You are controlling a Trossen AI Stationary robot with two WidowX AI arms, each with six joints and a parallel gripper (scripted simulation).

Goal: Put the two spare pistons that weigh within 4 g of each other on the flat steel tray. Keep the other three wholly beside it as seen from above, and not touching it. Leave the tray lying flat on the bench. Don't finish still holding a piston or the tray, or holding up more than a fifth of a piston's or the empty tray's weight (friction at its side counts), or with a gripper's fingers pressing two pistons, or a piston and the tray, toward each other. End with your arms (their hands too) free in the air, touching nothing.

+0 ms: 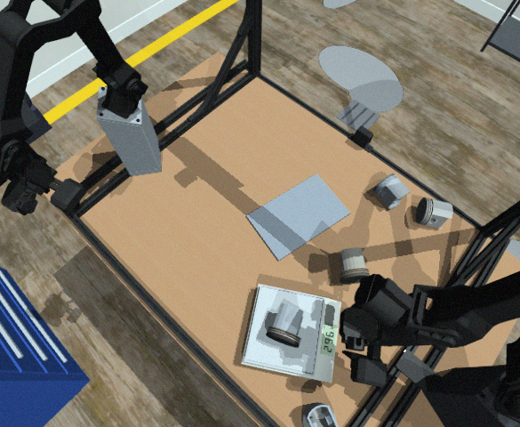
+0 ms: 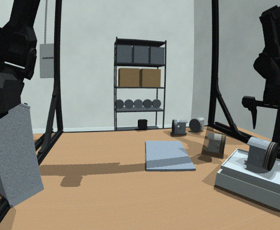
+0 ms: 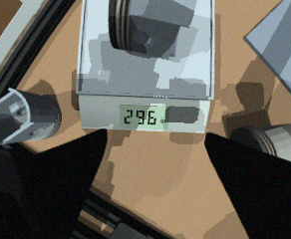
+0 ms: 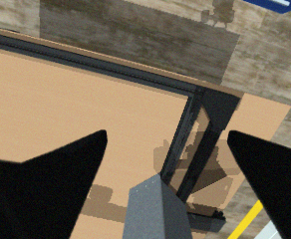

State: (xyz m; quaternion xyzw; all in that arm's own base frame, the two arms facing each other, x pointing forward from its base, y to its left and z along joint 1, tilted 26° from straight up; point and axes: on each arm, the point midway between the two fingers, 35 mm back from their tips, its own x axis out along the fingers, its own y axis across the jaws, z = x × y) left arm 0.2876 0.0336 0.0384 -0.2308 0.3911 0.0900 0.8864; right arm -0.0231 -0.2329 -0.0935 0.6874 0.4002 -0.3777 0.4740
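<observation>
One grey piston [image 1: 284, 321] [image 2: 261, 153] [image 3: 150, 25] lies on its side on the white scale [image 1: 260, 349] [image 2: 246, 183] [image 3: 101, 115], which reads 296. A second piston [image 1: 353, 265] [image 2: 216, 144] [image 3: 272, 141] lies between the scale and the flat steel tray [image 1: 299, 213] [image 2: 167, 154] [image 3: 285, 45]. Two pistons [image 1: 390, 190] [image 1: 433, 212] lie near the far edge. A fifth piston [image 1: 320, 415] [image 3: 21, 117] lies at the bench edge beyond the scale. The tray is bare. My left gripper [image 1: 358, 356] [image 3: 156, 136] is open and empty, hovering beside the scale's display side. My right gripper [image 4: 166, 135] is open and empty over the opposite bench corner.
A tall grey block [image 1: 129, 132] [image 2: 11, 153] [image 4: 155, 209] stands under the right arm near that corner. Black frame posts [image 1: 251, 36] [image 2: 215, 62] stand at the bench corners. A blue crate [image 1: 16, 344] sits on the floor beside the bench.
</observation>
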